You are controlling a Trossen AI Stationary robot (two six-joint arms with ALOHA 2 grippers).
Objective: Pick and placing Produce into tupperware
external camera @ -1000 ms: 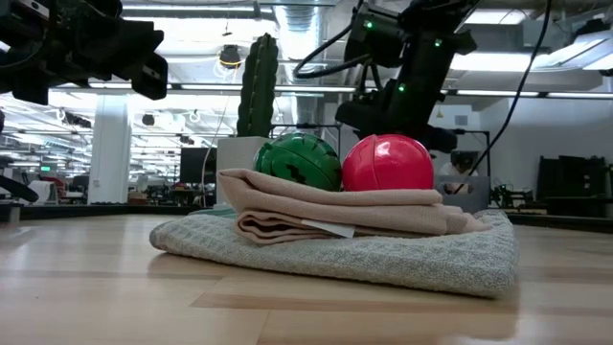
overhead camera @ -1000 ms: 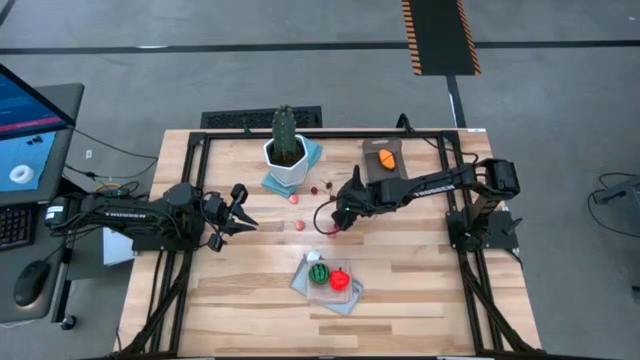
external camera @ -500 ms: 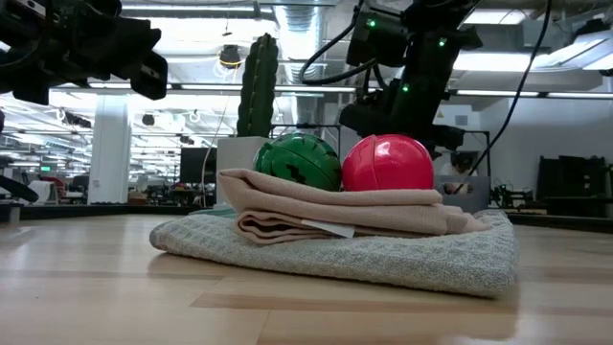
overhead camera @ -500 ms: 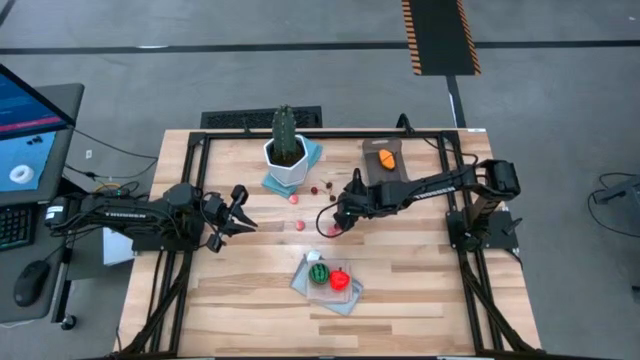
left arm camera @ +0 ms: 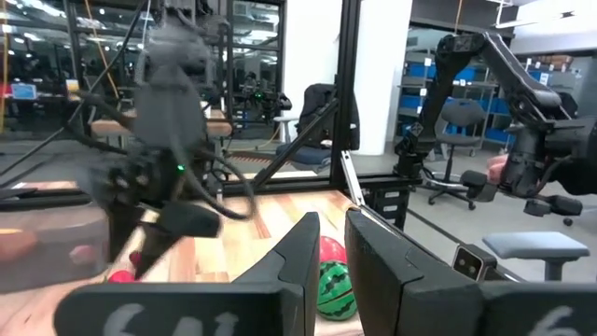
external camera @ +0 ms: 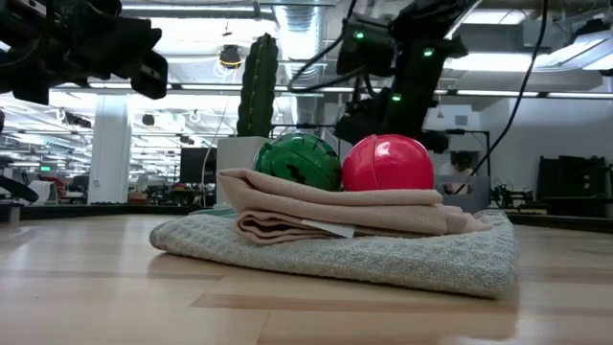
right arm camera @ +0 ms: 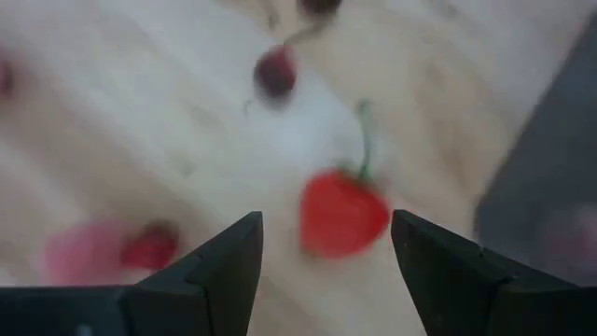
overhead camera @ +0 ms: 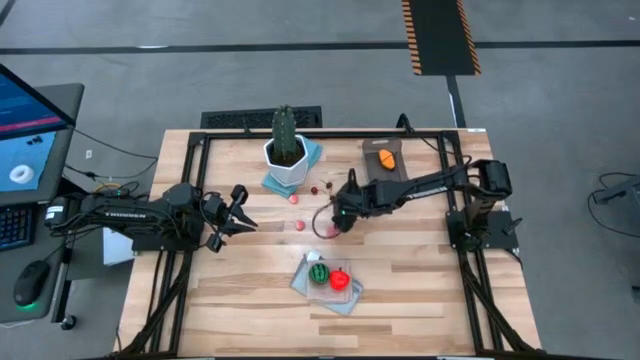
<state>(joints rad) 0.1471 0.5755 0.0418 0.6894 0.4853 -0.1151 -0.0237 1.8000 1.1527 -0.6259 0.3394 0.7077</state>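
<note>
The right gripper (overhead camera: 338, 222) hangs over the middle of the bench (overhead camera: 420, 290), fingers spread wide and empty, with a small red strawberry-like piece (right arm camera: 343, 213) lying on the wood between the fingertips in the right wrist view. To take it well, I judge the gripper should drop straight down with the berry centred between the fingers, close gently on its body rather than the thin green stem, and stay clear of the dark cherry (right arm camera: 276, 74) and the pink-red bits (right arm camera: 149, 246) just beside it. The tupperware (overhead camera: 384, 160) sits near the far right of the bench with an orange piece (overhead camera: 386, 157) already inside, well apart from the berry, so the lift should clear the bench before the arm swings back. The left gripper (overhead camera: 238, 210) waits at the left side, fingers nearly shut. The green-striped ball (overhead camera: 318, 273) and red ball (overhead camera: 339, 280) rest on the folded cloth (overhead camera: 352, 296). Compared with a second ago, the right gripper has barely moved; the produce has not moved.
</note>
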